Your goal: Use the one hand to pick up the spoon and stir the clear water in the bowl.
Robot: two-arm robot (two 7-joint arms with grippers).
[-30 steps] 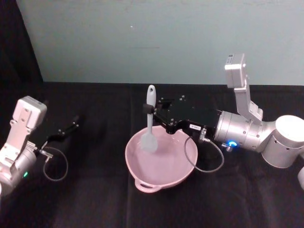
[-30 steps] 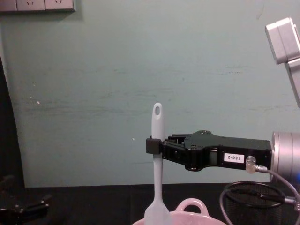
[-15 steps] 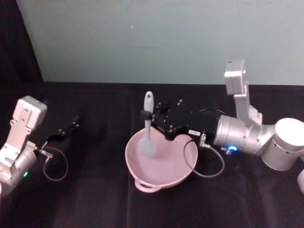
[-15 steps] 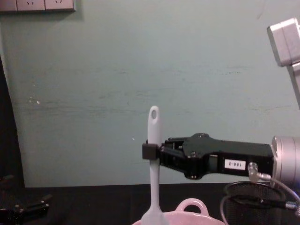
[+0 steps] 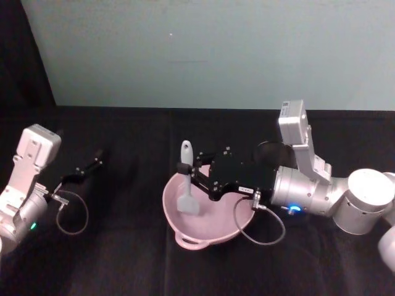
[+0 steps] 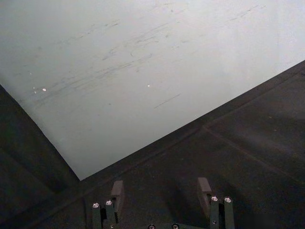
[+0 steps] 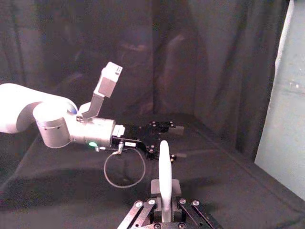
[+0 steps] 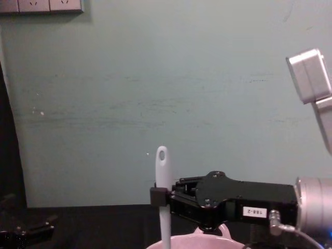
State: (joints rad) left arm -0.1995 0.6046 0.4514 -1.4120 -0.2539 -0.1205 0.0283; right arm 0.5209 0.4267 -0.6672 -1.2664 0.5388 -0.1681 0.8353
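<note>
Right hand (image 5: 184, 168) pinches the spoon (image 5: 186, 198) mid-handle. The spoon stands upright, head down inside the left part of the bowl (image 5: 216, 236). Bowl sits on the black surface (image 5: 123, 259), loop handle on its near rim. Cable loop (image 5: 262, 244) from the right wrist overlaps the bowl's right rim. Left hand (image 5: 94, 161) is parked far left, fingers spread. Versus a second ago, the right hand and spoon are lower and shifted left, and the head sits deeper in the bowl.

Black boxy right tool (image 8: 162, 198) with a white label reaches in from the right, clamped on the handle of a long slim white plastic spoon (image 8: 162, 161). Spoon's upright, hole end up, running down to the pale pink round bowl (image 8: 181, 243). Small black left tool (image 8: 26, 231) sits low left.
</note>
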